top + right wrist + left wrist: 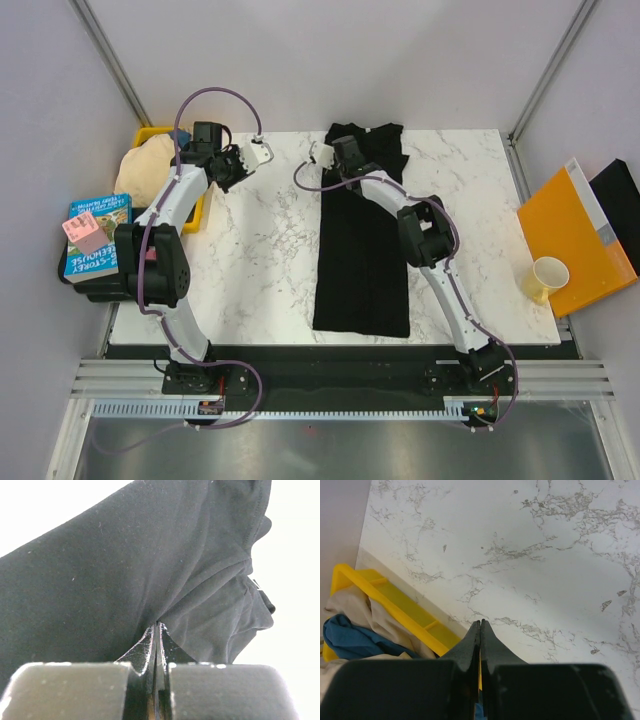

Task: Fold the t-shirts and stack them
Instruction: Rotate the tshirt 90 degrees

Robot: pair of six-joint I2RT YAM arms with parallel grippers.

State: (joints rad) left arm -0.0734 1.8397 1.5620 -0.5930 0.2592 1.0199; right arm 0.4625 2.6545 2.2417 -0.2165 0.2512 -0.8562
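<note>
A cream cup (547, 277) stood at an orange folder's (575, 240) edge, right of the marble surface (260, 250). A black folder (620, 200) lay just beside it. Left, a pink block (84, 233) lay on stacked books (100, 262).

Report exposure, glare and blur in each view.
Top external: even light, sharp, soft shadows, though the black t-shirt shows little fold detail. Left wrist: marble table crisp, near body of the left tool blurred. Right wrist: background blown out to white, fabric creases readable, right tool slightly soft.

Marble table (250, 265), pale grey walls (350, 60)
</note>
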